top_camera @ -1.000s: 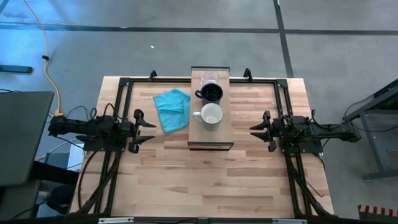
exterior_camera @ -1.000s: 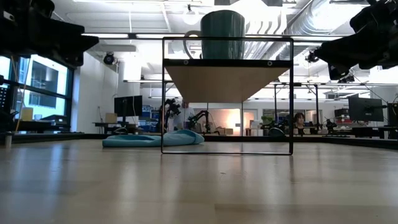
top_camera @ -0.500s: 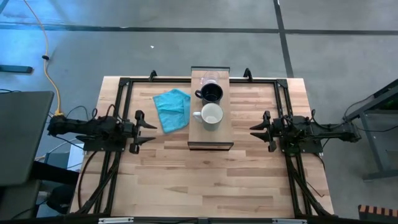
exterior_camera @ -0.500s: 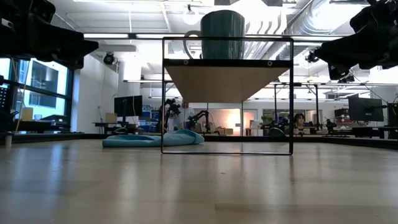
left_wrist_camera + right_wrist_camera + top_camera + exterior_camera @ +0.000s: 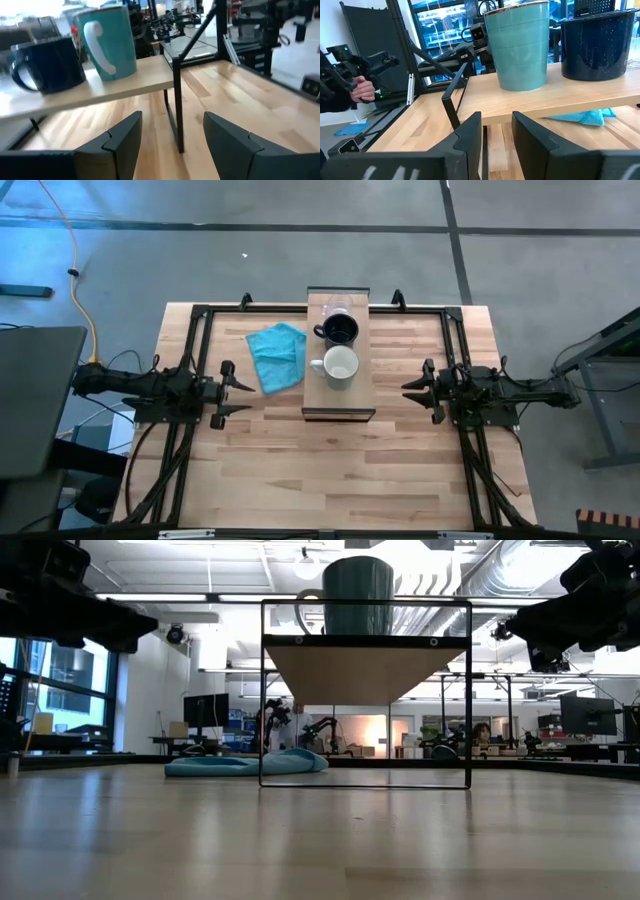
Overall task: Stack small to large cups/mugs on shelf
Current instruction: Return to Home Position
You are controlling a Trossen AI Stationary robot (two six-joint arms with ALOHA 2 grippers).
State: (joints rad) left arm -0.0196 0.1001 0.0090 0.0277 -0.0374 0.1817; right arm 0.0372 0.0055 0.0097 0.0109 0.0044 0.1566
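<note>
Teal mug (image 5: 112, 42), dark mug (image 5: 47, 62) on shelf (image 5: 125, 85); left pincer (image 5: 172, 116), right pincer (image 5: 497, 116) flanking.

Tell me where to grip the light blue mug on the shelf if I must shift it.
Probably take the light blue mug by its rim wall opposite the handle, from above with the right gripper: it stands upright, mouth open, handle turned away from that arm, with the dark blue mug close behind.
</note>
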